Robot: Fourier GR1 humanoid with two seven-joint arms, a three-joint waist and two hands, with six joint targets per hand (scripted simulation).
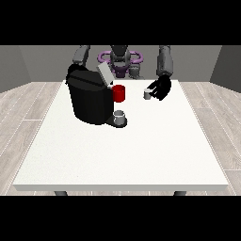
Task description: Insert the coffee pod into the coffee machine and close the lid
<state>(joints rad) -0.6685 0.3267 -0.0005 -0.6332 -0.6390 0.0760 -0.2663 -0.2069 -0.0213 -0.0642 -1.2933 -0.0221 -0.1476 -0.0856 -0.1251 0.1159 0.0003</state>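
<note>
Coffee machine, black and bulky, standing at the view's left half of the white table, lid tilted up and open, red part showing at its front, small grey cup on the drip stand below, contents of cup not discernible. Coffee pod, small and pale, standing on the table to the right of the machine, apart from it, pinched in curled fingers of the hand at the view's right. Other hand hidden behind the machine, state impossible to tell.
</note>
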